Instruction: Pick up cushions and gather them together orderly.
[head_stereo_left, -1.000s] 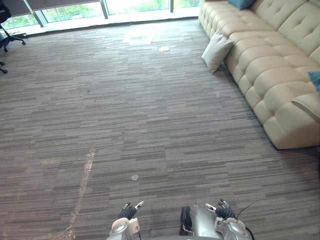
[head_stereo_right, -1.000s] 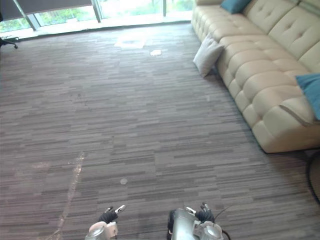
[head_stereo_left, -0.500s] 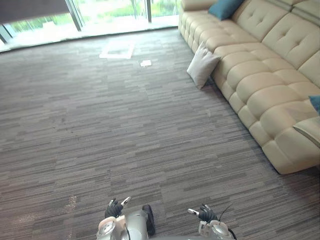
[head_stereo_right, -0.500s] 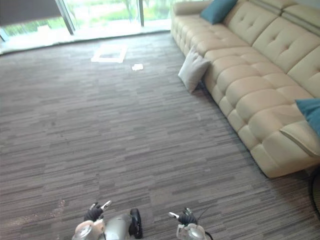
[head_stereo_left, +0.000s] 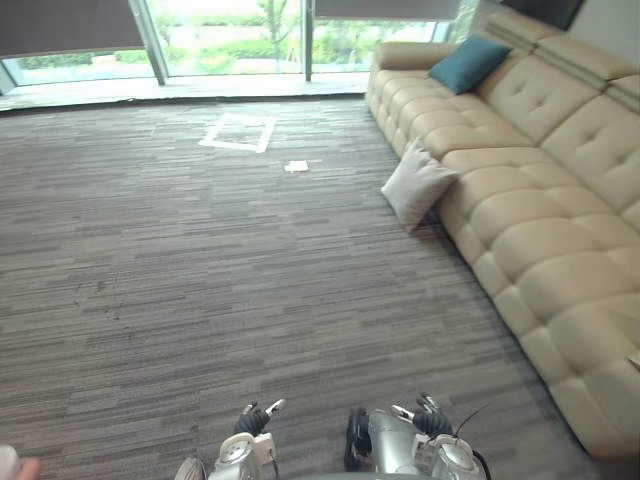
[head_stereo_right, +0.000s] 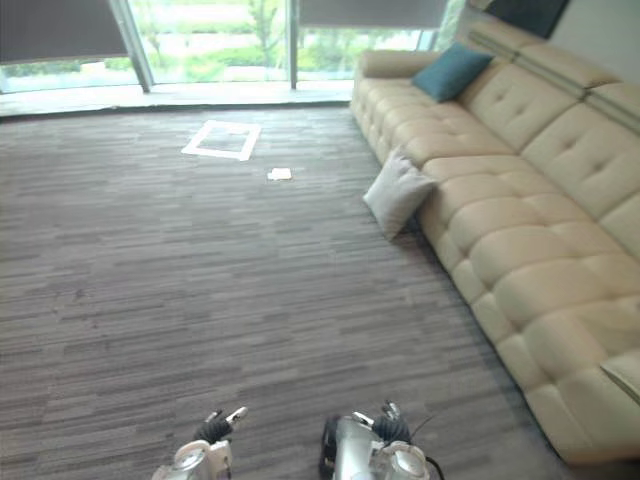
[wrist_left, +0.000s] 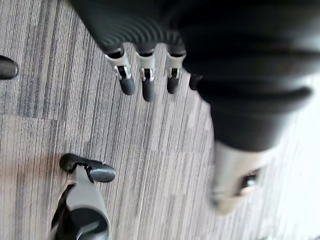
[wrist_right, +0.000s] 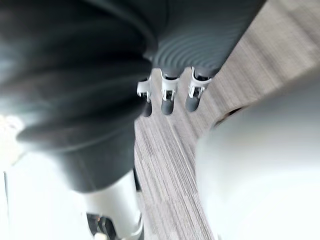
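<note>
Both hands sit low at the near edge of the scene, well apart from any cushion. Left hand (wrist_left: 146, 80): fingers straight and loose in a row, thumb set apart, nothing in the grasp, just carpet (head_stereo_left: 200, 280) past the tips, so it's open. Right hand (wrist_right: 168, 99): same story, fingers straight and relaxed over the carpet, gripping nothing, also open. Pale grey cushion (head_stereo_left: 418, 183) is on the floor on the right, mid-far, tilted up on edge and leaning against the front of the beige sofa (head_stereo_left: 540, 230). Teal cushion (head_stereo_left: 470, 63) sits on the sofa seat at the far end, propped against the backrest near the armrest. The two cushions are well apart, with sofa seat sections between them. The sofa runs along the right side from far to near. At its near end the right eye view shows a beige flap (head_stereo_right: 622, 372) on the seat; can't tell if it's a cushion. On the carpet, far centre: a white taped square (head_stereo_left: 238, 131), and a small white scrap (head_stereo_left: 296, 166) just near-right of it, between the square and the pale grey cushion. Windows (head_stereo_left: 230, 35) run along the far wall.
</note>
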